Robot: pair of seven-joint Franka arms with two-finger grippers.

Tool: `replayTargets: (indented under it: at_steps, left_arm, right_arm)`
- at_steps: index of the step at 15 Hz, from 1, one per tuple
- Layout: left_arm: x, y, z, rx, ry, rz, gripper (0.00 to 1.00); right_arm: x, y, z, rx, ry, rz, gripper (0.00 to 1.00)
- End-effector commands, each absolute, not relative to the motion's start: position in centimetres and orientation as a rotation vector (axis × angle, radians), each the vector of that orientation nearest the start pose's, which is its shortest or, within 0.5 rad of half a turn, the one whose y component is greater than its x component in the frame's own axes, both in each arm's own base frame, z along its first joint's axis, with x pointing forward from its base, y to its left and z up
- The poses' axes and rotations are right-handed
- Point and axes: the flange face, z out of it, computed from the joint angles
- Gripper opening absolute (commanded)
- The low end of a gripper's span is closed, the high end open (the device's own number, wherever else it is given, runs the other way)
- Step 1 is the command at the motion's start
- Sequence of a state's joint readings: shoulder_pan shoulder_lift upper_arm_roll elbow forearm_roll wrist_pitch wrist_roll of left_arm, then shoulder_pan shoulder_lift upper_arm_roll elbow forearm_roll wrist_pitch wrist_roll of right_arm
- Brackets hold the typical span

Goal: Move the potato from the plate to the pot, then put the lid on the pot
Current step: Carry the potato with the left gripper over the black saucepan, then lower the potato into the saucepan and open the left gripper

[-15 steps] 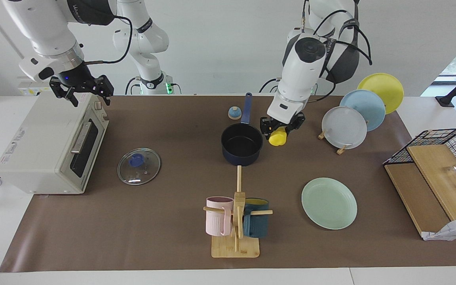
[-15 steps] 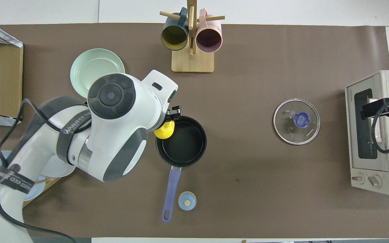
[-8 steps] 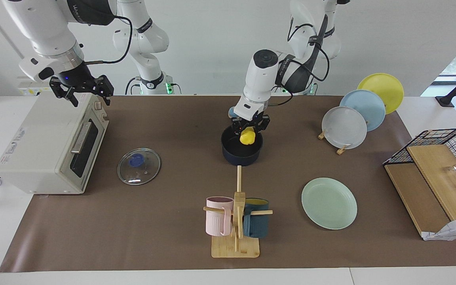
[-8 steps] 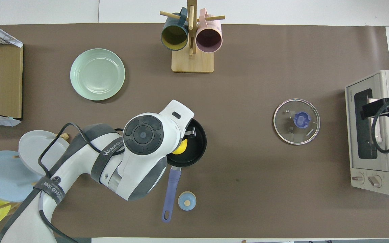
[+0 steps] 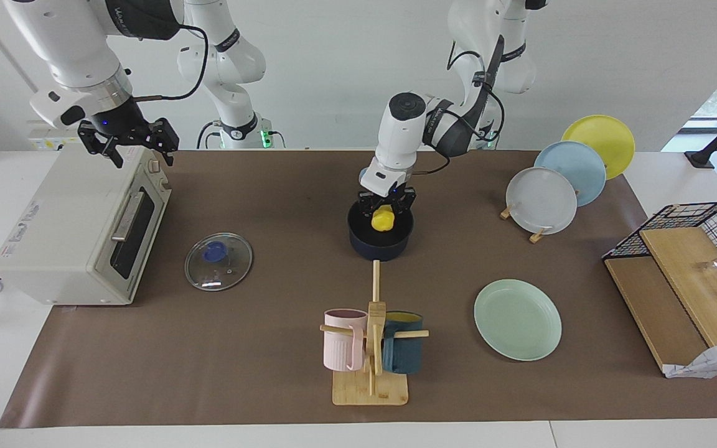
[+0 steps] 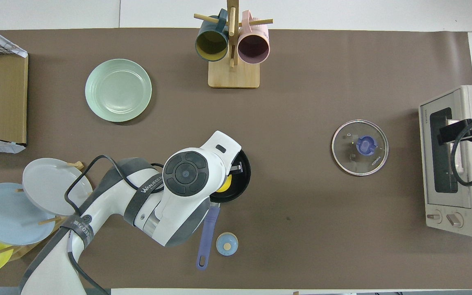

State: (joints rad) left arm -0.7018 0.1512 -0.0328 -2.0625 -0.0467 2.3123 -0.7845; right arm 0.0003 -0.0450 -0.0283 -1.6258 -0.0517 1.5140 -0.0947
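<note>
The yellow potato (image 5: 383,219) hangs in the mouth of the dark blue pot (image 5: 380,241), gripped from above by my left gripper (image 5: 386,206), which is shut on it. In the overhead view the left arm covers much of the pot (image 6: 242,182), and only part of the potato (image 6: 224,184) shows. The mint-green plate (image 5: 517,319) lies bare toward the left arm's end, farther from the robots. The glass lid (image 5: 218,261) with its blue knob lies flat on the mat beside the toaster oven. My right gripper (image 5: 127,144) is open and waits over the toaster oven.
The toaster oven (image 5: 78,230) stands at the right arm's end. A wooden mug rack (image 5: 371,348) with two mugs stands farther from the robots than the pot. A small bell (image 6: 226,243) sits beside the pot's handle. Upright plates (image 5: 557,180) and a wire basket (image 5: 682,261) fill the left arm's end.
My left gripper carried the potato sideways from beside the pot to over it, then lowered it into the pot's mouth. The right arm has not moved.
</note>
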Motion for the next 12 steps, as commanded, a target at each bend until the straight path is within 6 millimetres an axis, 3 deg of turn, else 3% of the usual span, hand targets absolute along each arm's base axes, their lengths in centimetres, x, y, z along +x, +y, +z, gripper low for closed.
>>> replayTargets:
  at_steps: [1,12]
  left_arm:
    - [42.5,-39.4,35.4,-3.257,-0.140,-0.100,0.00]
    - [41.5,-40.3,32.9,-3.237,-0.096,-0.078,0.00]
  right_arm:
    - [52.8,-2.3,62.0,-3.164,-0.093,0.122,1.00]
    - [52.8,-2.3,62.1,-3.164,-0.093,0.120,1.00]
